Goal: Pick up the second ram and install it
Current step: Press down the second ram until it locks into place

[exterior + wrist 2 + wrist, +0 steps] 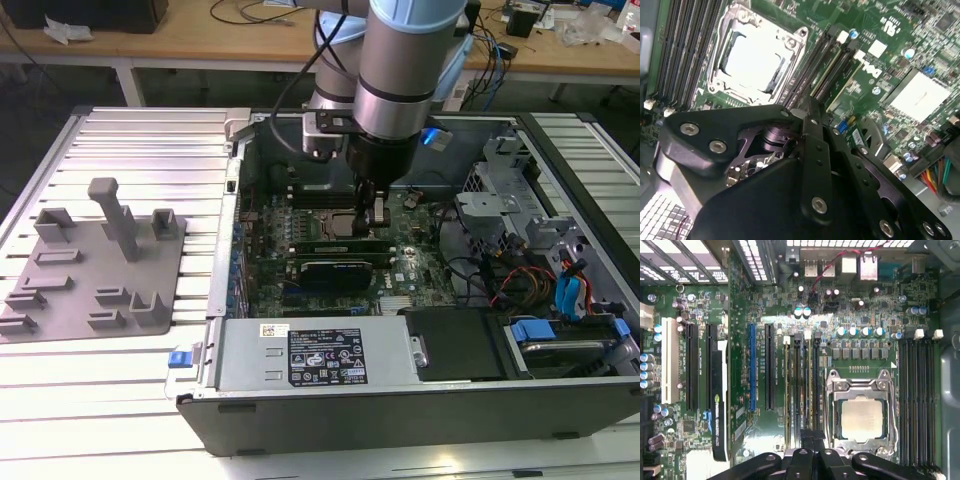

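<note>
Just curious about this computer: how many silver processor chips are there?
1: the processor sits in its socket between two memory-slot banks; the arm may hide others.

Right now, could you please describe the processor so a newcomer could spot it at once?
Inside the open computer case lies the green motherboard. On it sits the processor, a plain silver square clamped in a shiny metal frame. Unlike the long black memory slots flanking it, it is square, pale and reflective.

Long thin green second ram [815,385], standing on edge in a motherboard slot beside the processor socket, directly under the gripper.
</note>
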Controlling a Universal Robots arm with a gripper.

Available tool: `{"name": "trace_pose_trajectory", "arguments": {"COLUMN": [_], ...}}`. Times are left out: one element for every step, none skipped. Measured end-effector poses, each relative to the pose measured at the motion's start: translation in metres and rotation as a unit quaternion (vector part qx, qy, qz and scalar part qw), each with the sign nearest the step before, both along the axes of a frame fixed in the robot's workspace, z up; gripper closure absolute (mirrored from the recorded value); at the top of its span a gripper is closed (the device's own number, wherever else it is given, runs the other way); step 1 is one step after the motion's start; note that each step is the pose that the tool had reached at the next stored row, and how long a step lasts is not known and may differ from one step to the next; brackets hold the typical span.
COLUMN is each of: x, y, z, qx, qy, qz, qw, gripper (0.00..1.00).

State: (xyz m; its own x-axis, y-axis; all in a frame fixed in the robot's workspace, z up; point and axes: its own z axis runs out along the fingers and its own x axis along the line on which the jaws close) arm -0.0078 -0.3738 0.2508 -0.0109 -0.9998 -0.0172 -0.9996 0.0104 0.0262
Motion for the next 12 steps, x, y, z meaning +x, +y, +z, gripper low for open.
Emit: {"name": "trace_pose_trajectory", "arguments": {"x": [0.004,0.007,0.014,0.017,0.019,0.024,0.026,0.028,0.030,0.034,0.035,0.035], "y": [0.0000,0.0000,0.0000,0.0001,0.0001,0.0000,0.0000,0.0001,0.0000,0.0000,0.0000,0.0000], "z": [0.0000,-0.0001,-0.0002,-0.0004,-0.0005,-0.0007,-0.0007,-0.0008,-0.0008,-0.0009,-0.0009,-0.0015], "qx": [0.0000,0.0000,-0.0001,0.0000,0.0001,0.0001,0.0000,0.0000,0.0000,0.0000,0.0000,0.0002], "qy": [0.0000,0.0000,0.0001,0.0000,0.0000,0.0001,0.0001,0.0001,0.0001,0.0001,0.0001,0.0000], "qz": [0.000,0.000,0.000,0.000,0.000,0.000,0.000,0.000,0.000,0.000,0.000,0.000], "qw": [1.0000,1.0000,1.0000,1.0000,1.0000,1.0000,1.0000,1.0000,1.0000,1.0000,1.0000,1.0000], "gripper": [0.92,0.92,0.92,0.92,0.92,0.92,0.92,0.92,0.92,0.92,0.92,0.92]}}
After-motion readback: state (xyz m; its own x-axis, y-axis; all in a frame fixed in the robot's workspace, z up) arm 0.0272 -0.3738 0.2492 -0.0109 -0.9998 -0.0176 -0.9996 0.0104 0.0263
